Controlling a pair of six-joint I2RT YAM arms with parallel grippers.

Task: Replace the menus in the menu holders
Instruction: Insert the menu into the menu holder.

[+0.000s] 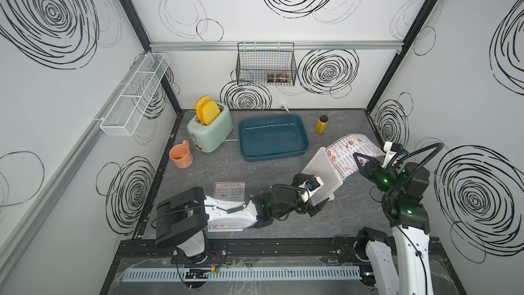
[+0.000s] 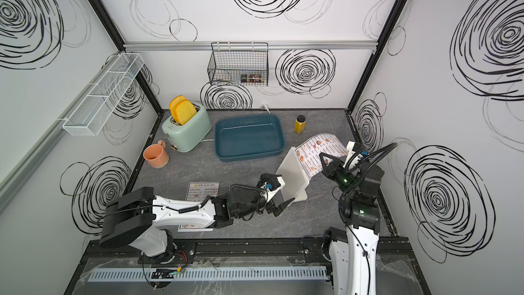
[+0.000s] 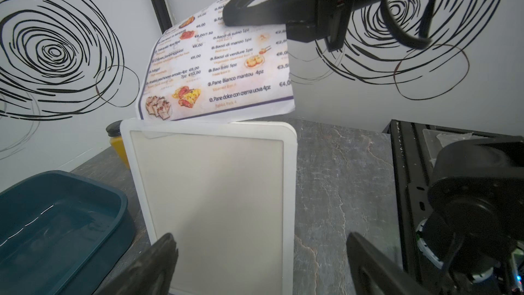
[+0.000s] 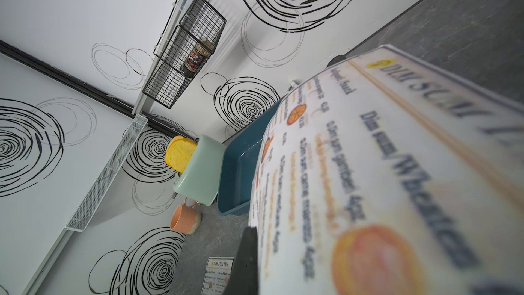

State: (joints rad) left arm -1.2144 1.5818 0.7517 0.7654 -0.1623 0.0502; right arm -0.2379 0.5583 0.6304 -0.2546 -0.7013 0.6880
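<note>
The white menu holder point(image 1: 321, 175) point(image 2: 292, 178) leans upright on the grey table, right of centre. Its window point(image 3: 209, 194) looks blank. My right gripper point(image 1: 356, 156) point(image 3: 228, 18) is shut on a curled menu point(image 1: 347, 148) point(image 3: 215, 66) point(image 4: 368, 166). The sheet's lower edge meets the holder's top rim. My left gripper point(image 1: 314, 198) point(image 3: 260, 238) is open in front of the holder, part-way up. Another menu point(image 1: 230, 191) point(image 4: 218, 273) lies flat under my left arm.
A dark blue tray point(image 1: 272, 140) sits behind the holder. A mint toaster point(image 1: 209, 129) with bread and an orange mug point(image 1: 181, 156) stand at the back left. A yellow jar point(image 1: 321, 124) stands at the back right. A wire basket point(image 1: 266, 65) hangs on the back wall.
</note>
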